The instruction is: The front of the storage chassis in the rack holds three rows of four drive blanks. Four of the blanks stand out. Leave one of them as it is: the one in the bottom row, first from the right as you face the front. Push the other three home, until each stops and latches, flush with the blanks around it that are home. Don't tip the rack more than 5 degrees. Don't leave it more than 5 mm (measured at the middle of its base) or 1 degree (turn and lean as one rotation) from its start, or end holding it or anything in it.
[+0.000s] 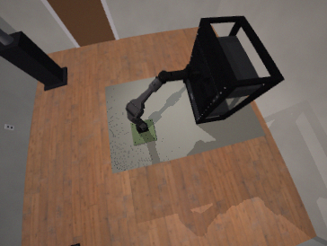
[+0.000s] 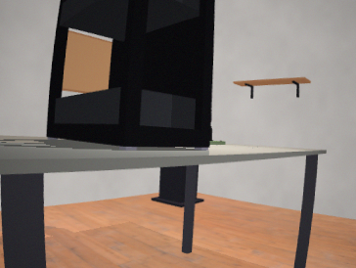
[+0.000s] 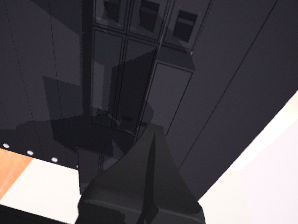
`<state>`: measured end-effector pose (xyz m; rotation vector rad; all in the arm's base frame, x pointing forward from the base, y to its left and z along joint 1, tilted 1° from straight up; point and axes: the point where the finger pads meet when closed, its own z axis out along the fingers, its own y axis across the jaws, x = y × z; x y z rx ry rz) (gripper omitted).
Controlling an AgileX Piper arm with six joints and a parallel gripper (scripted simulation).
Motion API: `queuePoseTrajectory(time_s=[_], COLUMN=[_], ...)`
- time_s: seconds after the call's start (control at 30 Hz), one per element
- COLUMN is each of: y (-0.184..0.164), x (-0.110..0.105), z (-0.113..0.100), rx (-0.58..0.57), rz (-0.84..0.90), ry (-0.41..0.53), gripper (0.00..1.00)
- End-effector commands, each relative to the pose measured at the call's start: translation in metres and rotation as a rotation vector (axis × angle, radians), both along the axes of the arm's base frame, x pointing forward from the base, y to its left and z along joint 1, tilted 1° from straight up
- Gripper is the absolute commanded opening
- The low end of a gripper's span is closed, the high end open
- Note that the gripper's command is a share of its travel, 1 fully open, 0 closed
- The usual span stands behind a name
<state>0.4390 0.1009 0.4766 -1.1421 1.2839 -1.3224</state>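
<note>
The black rack (image 1: 229, 67) stands on the grey table, and it fills the left of the exterior view (image 2: 132, 73). My arm reaches from its green base plate (image 1: 144, 132) to the rack's front, where my gripper (image 1: 189, 74) meets the chassis. In the wrist view the shut, empty gripper (image 3: 151, 129) has its tip against the dark chassis front (image 3: 135, 75), on or at the edge of a blank in the middle columns. A lighter blank (image 3: 170, 97) just right of the tip stands out from its neighbours. The blanks' handle recesses (image 3: 147, 10) show above.
The grey surface is the top of a table with dark legs (image 2: 188, 205). A black cabinet (image 1: 31, 60) stands at the left wall. A wooden shelf (image 2: 271, 82) hangs on the far wall. The rack hides the gripper in the exterior view.
</note>
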Motion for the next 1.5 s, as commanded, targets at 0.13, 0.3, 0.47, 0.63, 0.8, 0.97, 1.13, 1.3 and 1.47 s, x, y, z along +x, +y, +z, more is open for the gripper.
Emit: queuePoseTrajectory(time_s=[0.13,0.3,0.47,0.63,0.8,0.97,1.13,1.3,1.47], y=[0.0,0.0,0.001,0.002,0.002,0.002,0.002,0.001,0.001], x=[0.0,0.0,0.0,0.0,0.0,0.0,0.0,0.004,0.01], z=[0.001,0.001,0.001,0.002,0.002,0.002,0.002,0.001,0.001], rx=[0.002,0.002,0.002,0.002,0.002,0.002,0.002,0.002,0.002], rz=[0.002,0.002,0.002,0.002,0.002,0.002,0.002,0.002,0.002], ry=[-0.002,-0.002,-0.002,-0.002,-0.002,-0.002,-0.002,-0.002,-0.002], gripper=[0.0,0.0,0.0,0.0,0.0,0.0,0.0,0.0,0.0])
